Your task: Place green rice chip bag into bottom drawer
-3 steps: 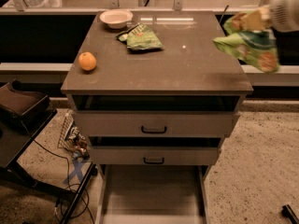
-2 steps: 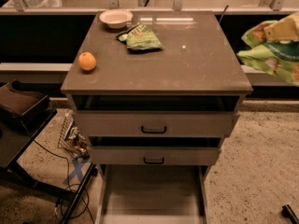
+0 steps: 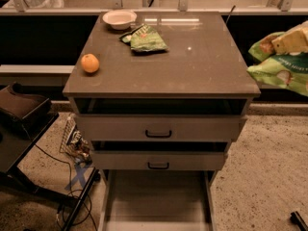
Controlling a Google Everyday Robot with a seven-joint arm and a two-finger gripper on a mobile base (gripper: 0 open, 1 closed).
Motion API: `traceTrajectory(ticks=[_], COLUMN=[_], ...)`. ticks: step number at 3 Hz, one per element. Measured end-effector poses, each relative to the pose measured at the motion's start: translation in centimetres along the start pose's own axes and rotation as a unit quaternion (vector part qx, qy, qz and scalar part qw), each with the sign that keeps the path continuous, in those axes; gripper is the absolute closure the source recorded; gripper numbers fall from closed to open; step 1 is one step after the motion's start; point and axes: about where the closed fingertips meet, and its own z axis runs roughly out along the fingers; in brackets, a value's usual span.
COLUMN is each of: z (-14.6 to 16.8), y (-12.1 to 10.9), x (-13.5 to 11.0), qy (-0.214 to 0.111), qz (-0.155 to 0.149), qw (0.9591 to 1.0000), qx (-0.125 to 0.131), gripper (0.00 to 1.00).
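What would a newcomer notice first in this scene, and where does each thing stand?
First the puffy green rice chip bag in the air at the right edge, beside the cabinet top, with the gripper shut on its upper part. Next, the bottom drawer, pulled out under two drawers with black handles. On the cabinet top lie an orange at the left, a white bowl and a smaller green bag at the back.

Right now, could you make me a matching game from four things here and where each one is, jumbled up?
Things: 1 orange fruit; 2 white bowl; 3 green rice chip bag; 4 tool.
Places: A in the air, right of the cabinet; B cabinet top, back edge; C against the bag's upper side, far right; D cabinet top, left edge.
Pairs: 1-D; 2-B; 3-A; 4-C.
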Motion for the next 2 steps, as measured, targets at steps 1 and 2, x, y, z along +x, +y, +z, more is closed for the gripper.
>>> traceTrajectory(ticks=[1,2], z=[1.5,2.0], y=[1.1,5.2], x=[1.4,3.3], qy=[0.018,0.006], qz=[-0.002,-0.012], qw=[0.9998,0.9991], qx=[-0.009,-0.040], gripper=[1.00,1.00])
